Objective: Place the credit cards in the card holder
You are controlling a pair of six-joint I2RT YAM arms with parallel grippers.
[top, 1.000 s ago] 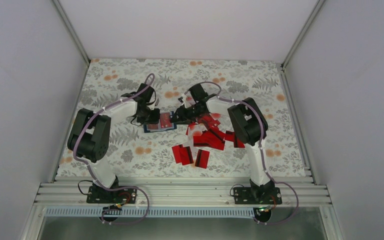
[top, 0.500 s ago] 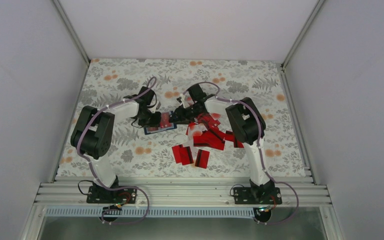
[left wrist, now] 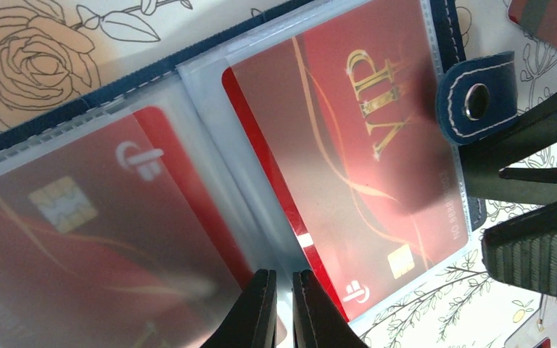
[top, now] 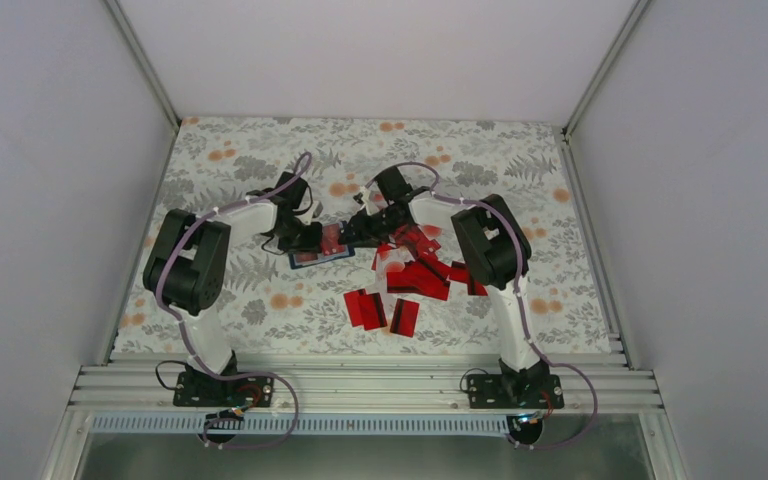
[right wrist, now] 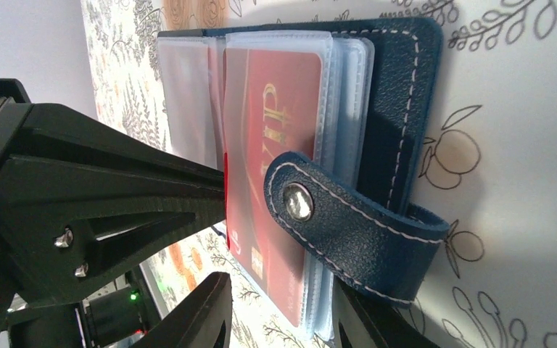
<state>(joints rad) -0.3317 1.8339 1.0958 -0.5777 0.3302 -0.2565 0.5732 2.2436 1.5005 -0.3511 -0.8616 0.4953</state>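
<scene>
The navy card holder point(left wrist: 450, 43) lies open on the floral cloth, its clear sleeves holding red credit cards. One card with gold VIP lettering point(left wrist: 362, 145) fills the right page and another point(left wrist: 80, 232) the left. My left gripper point(left wrist: 283, 284) is shut, its tips at the fold beside the VIP card's bare red edge. The right gripper point(right wrist: 283, 290) is open and straddles the sleeve stack under the snap strap point(right wrist: 348, 225). From above, the left gripper point(top: 305, 238) and right gripper point(top: 358, 232) meet over the holder point(top: 322, 256).
Several loose red cards point(top: 418, 275) are heaped right of the holder, and three more point(top: 380, 310) lie nearer the front edge. The right arm's elbow point(top: 487, 243) hangs over that heap. Grey walls enclose the table.
The left arm's elbow has swung right and its fingers have drawn closer together at the holder. The right arm has barely moved.
</scene>
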